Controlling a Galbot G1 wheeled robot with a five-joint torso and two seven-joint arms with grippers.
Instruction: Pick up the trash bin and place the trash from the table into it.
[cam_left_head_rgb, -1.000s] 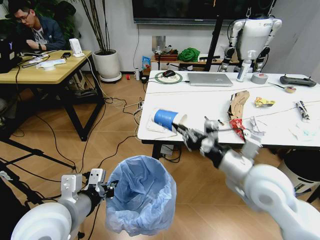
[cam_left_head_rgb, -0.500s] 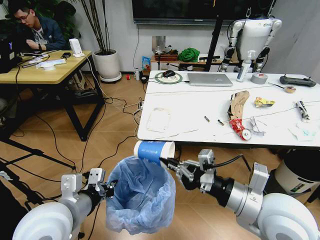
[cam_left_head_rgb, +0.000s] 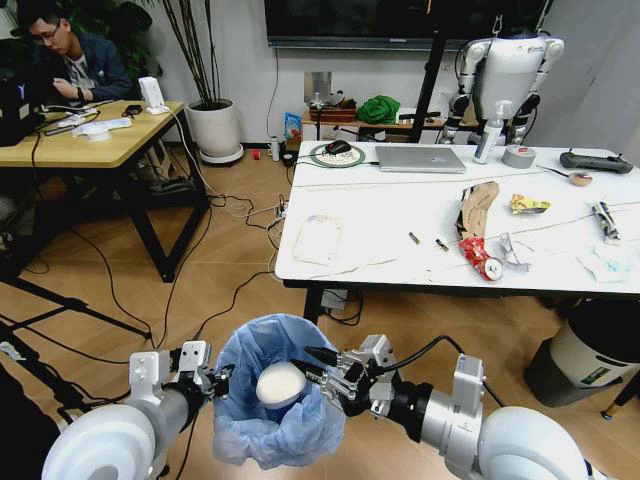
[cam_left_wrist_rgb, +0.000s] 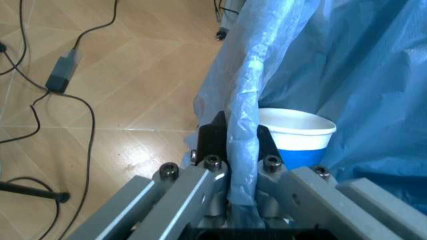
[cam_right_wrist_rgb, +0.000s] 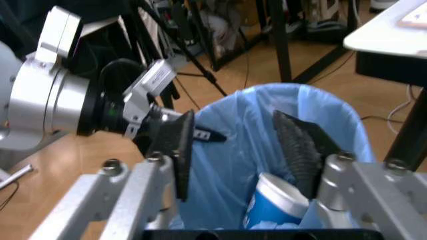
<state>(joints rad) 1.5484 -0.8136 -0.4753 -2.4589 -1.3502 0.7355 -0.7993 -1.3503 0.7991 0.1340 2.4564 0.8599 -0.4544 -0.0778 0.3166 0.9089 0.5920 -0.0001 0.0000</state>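
The cup (cam_left_head_rgb: 281, 384) lies inside the bin (cam_left_head_rgb: 250, 420), just off the spread right hand (cam_left_head_rgb: 318, 366), while the left hand (cam_left_head_rgb: 215, 380) pinches the bin's bag rim, and wrappers (cam_left_head_rgb: 478, 255) litter the white surface (cam_left_head_rgb: 380, 215) beyond.

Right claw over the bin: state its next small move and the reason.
Probably lift the right claw clear and swing it back toward the white marble-veined table. Its jaws stand open, the blue-and-white paper cup already lies inside the blue-bag-lined round trash bin, which the left claw grips by the rim, and the red-labelled crushed bottle remains on the table.
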